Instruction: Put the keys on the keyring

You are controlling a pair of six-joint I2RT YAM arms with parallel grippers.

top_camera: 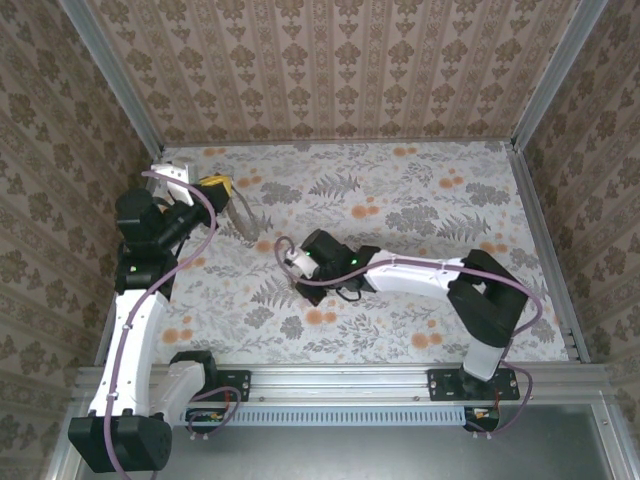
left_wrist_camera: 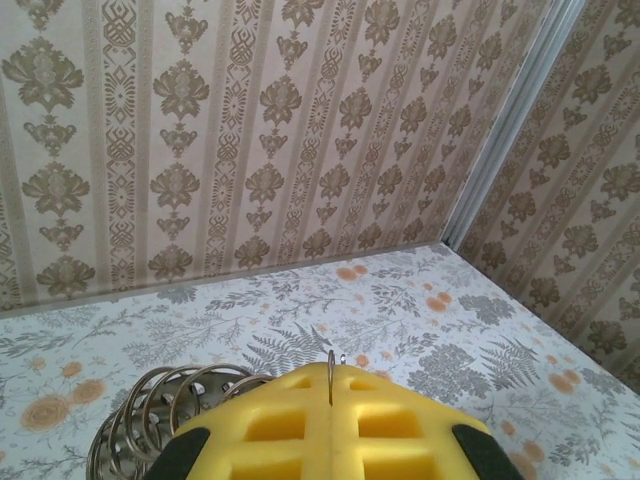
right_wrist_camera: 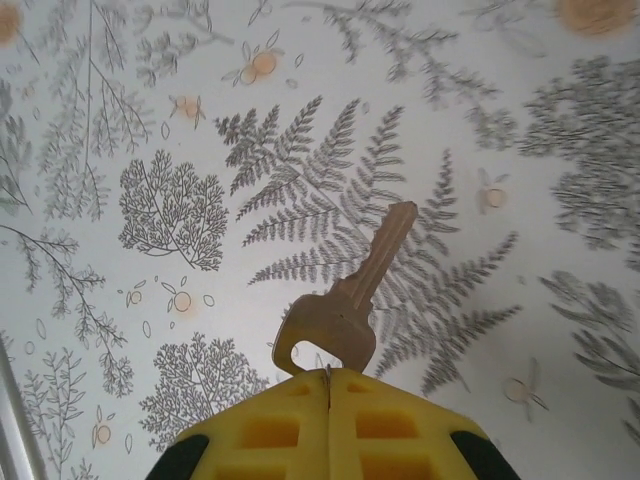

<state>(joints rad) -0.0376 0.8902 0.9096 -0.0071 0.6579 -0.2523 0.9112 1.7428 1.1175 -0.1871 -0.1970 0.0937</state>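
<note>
The left arm stood at the near left edge of the floral tabletop and reached to its far left corner. There the yellow-padded left end effector pointed toward the tabletop's middle. A thin wiry shape, apparently the keyring, slanted from just beside those pads toward the tabletop's middle. The grip was too small to judge. The right arm stretched from the tabletop's near right edge, with the right end effector low over its middle.
</note>
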